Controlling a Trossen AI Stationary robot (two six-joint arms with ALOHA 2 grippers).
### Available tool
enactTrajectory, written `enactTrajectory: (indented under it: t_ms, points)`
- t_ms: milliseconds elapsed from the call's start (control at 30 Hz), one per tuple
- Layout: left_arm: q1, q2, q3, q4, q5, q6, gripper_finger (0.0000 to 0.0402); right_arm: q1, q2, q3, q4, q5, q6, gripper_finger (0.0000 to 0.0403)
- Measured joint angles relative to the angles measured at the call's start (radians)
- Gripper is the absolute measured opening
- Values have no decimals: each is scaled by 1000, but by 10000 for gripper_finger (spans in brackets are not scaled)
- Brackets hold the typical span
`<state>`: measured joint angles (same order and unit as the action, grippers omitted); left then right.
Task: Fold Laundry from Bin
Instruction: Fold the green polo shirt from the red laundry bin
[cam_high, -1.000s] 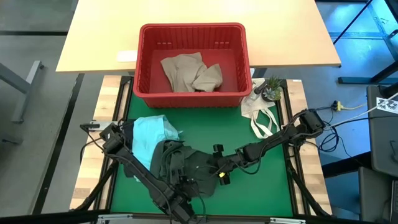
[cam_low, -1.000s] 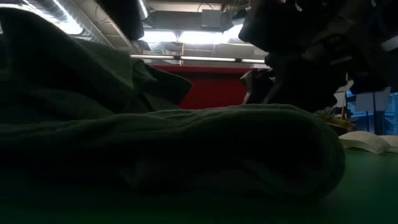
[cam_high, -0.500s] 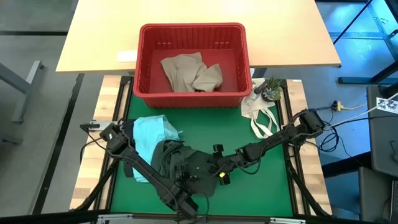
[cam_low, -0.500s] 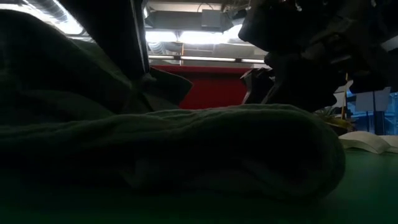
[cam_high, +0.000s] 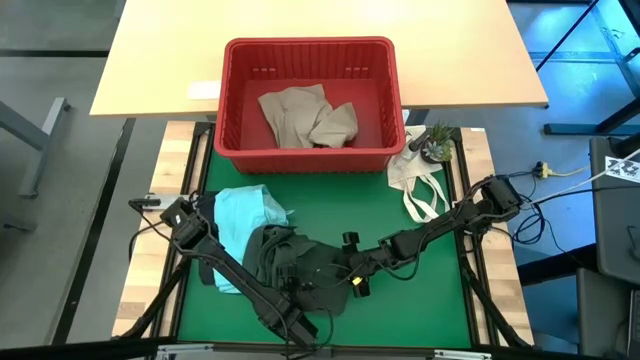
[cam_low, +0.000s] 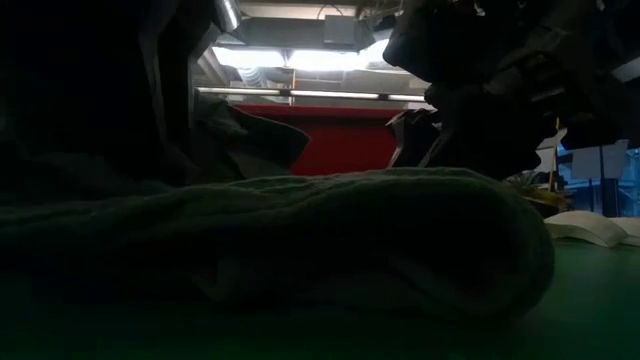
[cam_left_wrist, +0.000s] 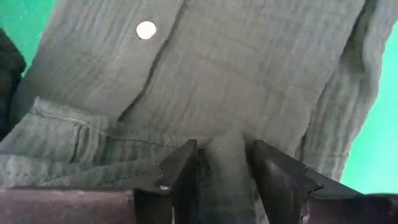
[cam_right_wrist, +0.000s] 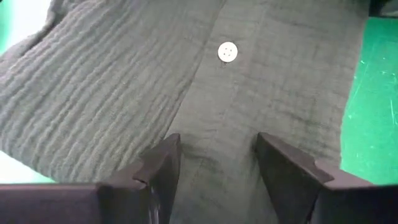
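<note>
Folding had barely begun: we were about to pinch the green shirt (cam_high: 315, 268) with our left gripper (cam_left_wrist: 224, 163), right gripper (cam_right_wrist: 217, 163) spread on it; tan clothes (cam_high: 305, 115) lay in the bin (cam_high: 232, 100).

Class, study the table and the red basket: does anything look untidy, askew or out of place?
Yes. The dark olive shirt lies rumpled on the green mat, overlapping a black garment and a crumpled teal one. A white bag sprawls, handles loose, beside the red bin, which holds a wadded beige garment.
</note>
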<state>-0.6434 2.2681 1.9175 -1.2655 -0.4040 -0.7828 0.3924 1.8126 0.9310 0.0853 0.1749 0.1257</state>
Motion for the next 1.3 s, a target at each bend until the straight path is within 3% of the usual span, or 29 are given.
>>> enactTrajectory:
  t_ms: [400, 633, 867, 1033, 1300]
  points:
    - [-9, -1, 6, -33, 0, -310, 7, 0, 0, 0, 0, 0, 0, 209]
    - [-56, -3, 91, -307, -65, -619, 2, 0, 0, 0, 0, 0, 0, 209]
    - [-91, -5, 93, -306, 13, -763, 1, 0, 0, 0, 2, 0, 0, 209]
    - [-107, -4, 91, -306, 4, -901, 1, 0, 0, 0, 2, 0, 0, 209]
    - [-126, -6, 91, -306, 12, -962, 0, 0, 0, 0, 3, -2, 0, 209]
